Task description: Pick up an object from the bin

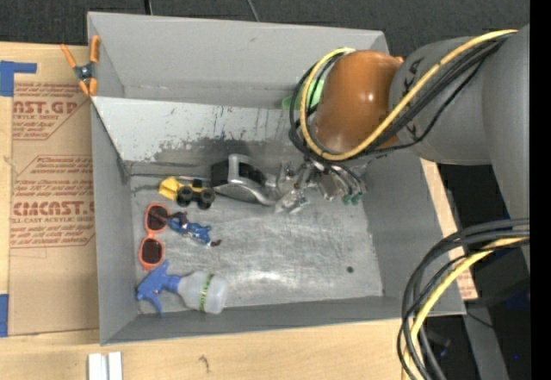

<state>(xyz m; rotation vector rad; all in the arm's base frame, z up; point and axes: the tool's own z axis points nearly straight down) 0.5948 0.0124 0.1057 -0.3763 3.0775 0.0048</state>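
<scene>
At the left of the bin [108, 197] lie a clear spray bottle [200, 292] with a blue head, red sunglasses [151, 251], a small blue toy [191, 229] and a yellow-and-black toy car [185, 191]. Mid-bin, by the back wall, lies a silvery metal tool [241, 189] with a curved handle and a dark block on top. The gripper [297, 193] hangs at its right end. Whether it is open or has hold of anything I cannot tell.
</scene>
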